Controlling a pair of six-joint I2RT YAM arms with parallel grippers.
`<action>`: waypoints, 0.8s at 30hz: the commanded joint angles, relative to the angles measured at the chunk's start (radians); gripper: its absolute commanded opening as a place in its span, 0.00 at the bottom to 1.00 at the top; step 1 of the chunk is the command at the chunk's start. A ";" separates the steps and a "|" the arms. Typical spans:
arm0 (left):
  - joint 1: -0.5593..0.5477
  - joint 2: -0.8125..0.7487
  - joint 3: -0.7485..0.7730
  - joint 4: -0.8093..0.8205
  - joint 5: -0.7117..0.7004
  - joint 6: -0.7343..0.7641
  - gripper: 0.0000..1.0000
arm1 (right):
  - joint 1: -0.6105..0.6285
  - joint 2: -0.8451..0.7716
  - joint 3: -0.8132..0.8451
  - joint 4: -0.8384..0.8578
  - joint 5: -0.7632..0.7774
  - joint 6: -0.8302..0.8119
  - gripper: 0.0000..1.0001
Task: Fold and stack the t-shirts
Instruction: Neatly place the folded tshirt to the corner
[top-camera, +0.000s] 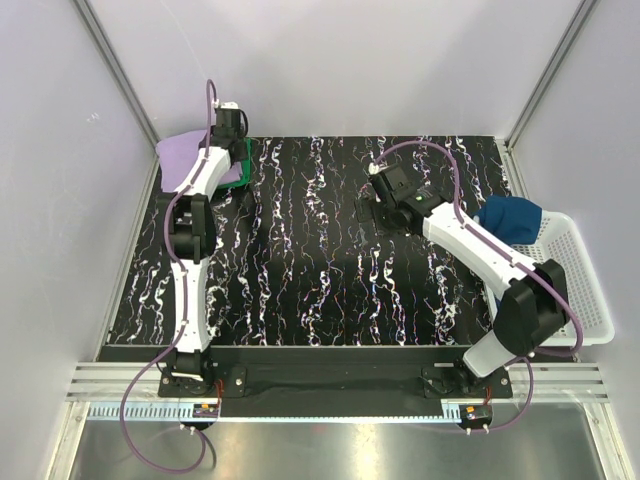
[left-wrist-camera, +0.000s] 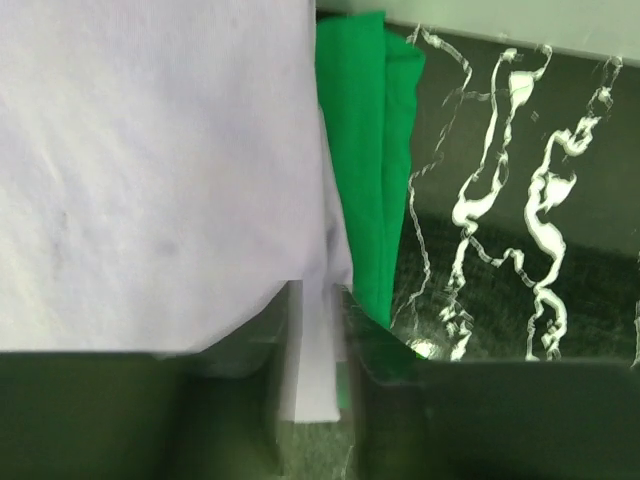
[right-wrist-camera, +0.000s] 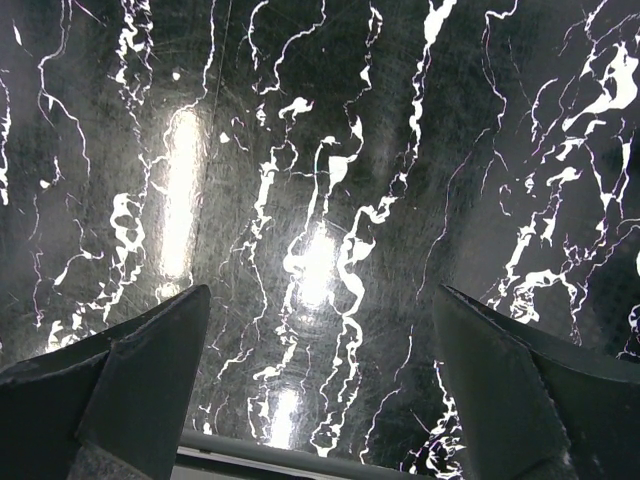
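The folded lavender t-shirt (top-camera: 180, 158) lies at the far left corner of the mat, on top of the green t-shirt (top-camera: 243, 160), whose edge sticks out on the right. My left gripper (top-camera: 232, 118) is over them. In the left wrist view its jaws are opening around a fold of the lavender shirt (left-wrist-camera: 150, 170), with the green shirt (left-wrist-camera: 365, 150) beside it. The dark blue t-shirt (top-camera: 510, 217) lies bunched in the white mesh basket (top-camera: 572, 300). My right gripper (top-camera: 378, 186) hangs open and empty over bare mat (right-wrist-camera: 320, 200).
The black marbled mat (top-camera: 320, 250) covers the table. The basket stands off the mat's right edge, beside the right arm. Grey walls close in the back and both sides.
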 joint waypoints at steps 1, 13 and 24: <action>-0.003 -0.076 -0.002 -0.012 -0.046 -0.017 0.51 | 0.005 -0.044 -0.013 0.004 0.026 0.013 1.00; -0.110 -0.397 -0.174 -0.195 0.191 -0.290 0.69 | -0.030 -0.218 -0.150 0.108 -0.162 0.143 1.00; -0.412 -1.207 -1.354 0.421 0.568 -0.574 0.94 | -0.067 -0.838 -0.869 0.592 -0.250 0.543 1.00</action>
